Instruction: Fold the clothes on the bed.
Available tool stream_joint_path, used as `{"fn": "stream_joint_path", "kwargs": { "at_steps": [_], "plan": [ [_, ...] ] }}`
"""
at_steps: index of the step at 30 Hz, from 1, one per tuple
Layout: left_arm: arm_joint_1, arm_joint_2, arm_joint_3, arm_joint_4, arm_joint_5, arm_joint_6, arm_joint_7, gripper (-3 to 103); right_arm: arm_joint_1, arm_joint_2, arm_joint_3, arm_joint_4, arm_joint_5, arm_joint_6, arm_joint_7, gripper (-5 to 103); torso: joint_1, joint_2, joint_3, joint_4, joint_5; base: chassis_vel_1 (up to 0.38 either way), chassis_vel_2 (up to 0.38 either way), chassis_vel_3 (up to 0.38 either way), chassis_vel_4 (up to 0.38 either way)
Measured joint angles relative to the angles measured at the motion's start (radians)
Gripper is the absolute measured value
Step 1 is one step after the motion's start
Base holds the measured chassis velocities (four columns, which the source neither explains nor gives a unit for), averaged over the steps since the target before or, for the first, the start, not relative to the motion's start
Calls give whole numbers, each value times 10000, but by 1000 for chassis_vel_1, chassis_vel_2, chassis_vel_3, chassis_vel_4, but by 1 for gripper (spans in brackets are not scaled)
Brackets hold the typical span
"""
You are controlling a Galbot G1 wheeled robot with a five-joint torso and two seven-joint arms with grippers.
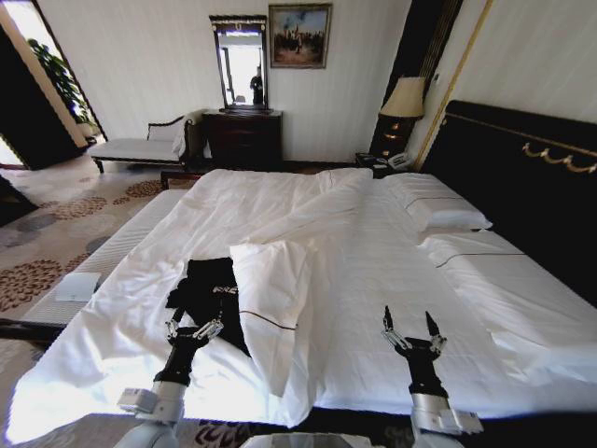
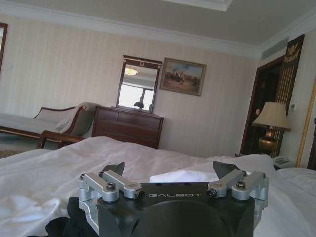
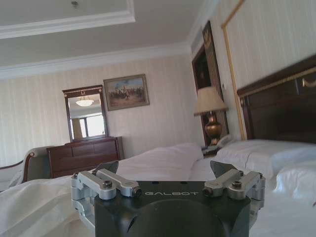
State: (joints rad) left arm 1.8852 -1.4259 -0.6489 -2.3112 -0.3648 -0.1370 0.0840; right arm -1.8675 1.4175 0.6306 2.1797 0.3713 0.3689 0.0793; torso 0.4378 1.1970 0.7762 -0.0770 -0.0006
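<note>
Both claws hover spread wide over the bed [image 1: 392, 261] — left claw [image 1: 194, 327] at the black T-shirt [image 1: 207, 287], right claw [image 1: 410, 324] apart.

Daylight glares off the white bed [image 1: 373, 252]; edges bow, wrist views perhaps slightly soft.

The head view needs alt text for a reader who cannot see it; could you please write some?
A black T-shirt lies partly under a folded-back white duvet on a large bed. The open left claw hovers at the shirt's near edge, the open right claw above bare sheet.
</note>
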Motion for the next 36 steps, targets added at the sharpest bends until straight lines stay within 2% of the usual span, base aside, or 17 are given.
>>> {"fn": "stream_joint_path", "kwargs": {
  "at_steps": [2, 3, 6, 7, 8, 11, 12, 14, 16, 17, 21, 27, 36],
  "plan": [
    [144, -73, -16, -112, 9, 44, -11, 100, 159, -353, -267, 6, 791, -349, 253, 100, -6, 0, -1, -1, 6, -11, 30, 0, -17],
    [144, -73, -16, -112, 9, 44, -11, 100, 159, -353, -267, 6, 791, -349, 253, 100, -6, 0, -1, -1, 6, 0, 0, 0, 0],
    [437, -178, -112, -389, -74, 216, -101, 100, 507, -954, -706, 40, 2296, -997, 649, 100, -27, 7, -7, -3, 14, -6, -51, 0, 47],
    [543, -203, -163, -487, -147, 279, -143, 100, 728, -1211, -827, 61, 3147, -1230, 684, 100, -30, 9, -8, -5, 15, -7, -92, 0, 77],
    [543, -203, -163, -487, -147, 279, -143, 100, 728, -1211, -827, 61, 3147, -1230, 684, 100, -30, 9, -8, -5, 15, -7, -92, 0, 77],
    [841, -263, -383, -665, -225, 351, -279, 100, 1501, -2126, -920, 373, 6312, -2264, 668, 100, -29, 9, -8, -1, 12, 12, -55, 0, 48],
    [841, -263, -383, -665, -225, 351, -279, 100, 1501, -2126, -920, 373, 6312, -2264, 668, 100, -29, 9, -8, -1, 12, 0, 0, 0, 0],
    [984, -362, -563, -673, -98, 257, -346, 100, 2374, -3016, -866, 636, 8742, -3166, 708, 100, -19, 6, -4, 1, 3, 0, 0, 0, 0],
    [1102, -445, -706, -585, -31, 94, -384, 100, 3143, -3596, -934, 575, 9822, -3720, 673, 100, -12, 4, -2, 2, 2, 0, 0, 0, 0],
    [1102, -445, -706, -585, -31, 94, -384, 100, 3143, -3596, -934, 575, 9822, -3720, 673, 100, -12, 4, -2, 2, 2, 0, 0, 0, 0],
    [1309, -601, -994, -301, 39, -242, -489, 100, 4688, -4343, -1617, -348, 10670, -4642, 683, 100, -12, 3, -2, 1, 8, 0, 0, 0, 0],
    [1479, -625, -1302, -212, 106, -386, -541, 100, 6301, -4800, -2673, -1535, 10862, -5108, 773, 100, -19, 5, -4, -3, 6, 0, 0, 0, 0],
    [1359, -660, -1404, -79, 503, -419, -559, 100, 9056, -4743, -4645, -3344, 11074, -5687, 1045, 100, -15, 4, -2, 0, 5, 0, 0, 0, 0]
  ]
}}
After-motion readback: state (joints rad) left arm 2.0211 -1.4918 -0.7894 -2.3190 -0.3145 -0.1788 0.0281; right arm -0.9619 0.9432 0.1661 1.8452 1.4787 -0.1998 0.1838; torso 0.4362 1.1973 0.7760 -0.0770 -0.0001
